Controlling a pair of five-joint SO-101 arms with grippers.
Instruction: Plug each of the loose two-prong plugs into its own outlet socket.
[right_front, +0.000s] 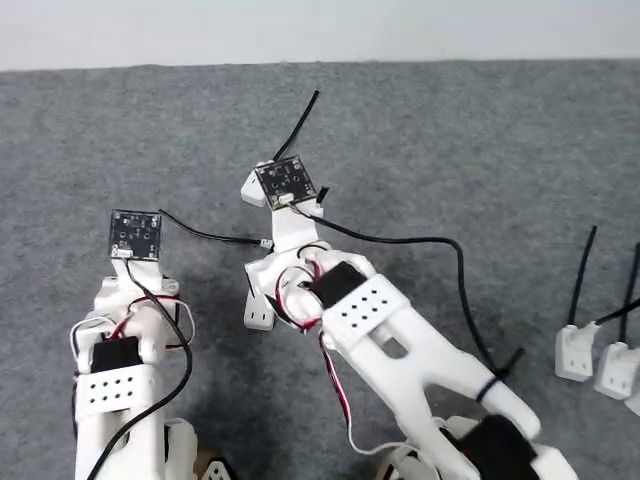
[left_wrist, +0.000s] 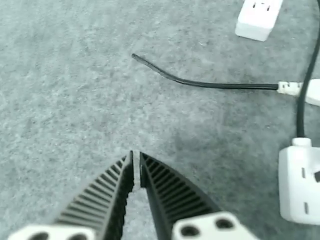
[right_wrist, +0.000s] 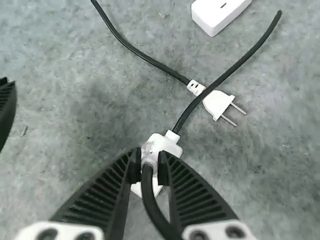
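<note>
The loose two-prong plug (right_wrist: 216, 104) lies flat on the grey felt-like worktop (right_front: 450, 130), just beyond the right gripper (right_wrist: 148, 155). Its bare prongs (right_wrist: 235, 112) point away from its black cord (right_wrist: 145, 55).

The right gripper's jaws are nearly closed. They pinch a black cord by a white corded outlet socket (right_wrist: 162, 142), and the cord runs back between them. The socket's own short cord crosses over the plug's cord. A second outlet socket (right_wrist: 220, 12) sits farther off, apart from both.

The left gripper (left_wrist: 136, 157) hangs over bare worktop. Only a thin slit separates its jaws, and they hold nothing.

The plug looks small and light, with a hard, smooth plastic body, so it could twist or squirt out of a shallow pinch. The best hold is probably across the flat sides of the body, just behind the prongs. The springy cord and the thin prongs are poorer places to grip, and the prongs could bend if pushed in off-axis. The cord is likely stiff enough to tug the plug round as it lifts, more so where the two cords cross. The socket seems just as light and would slide on the worktop unless it is clamped during insertion.
</note>
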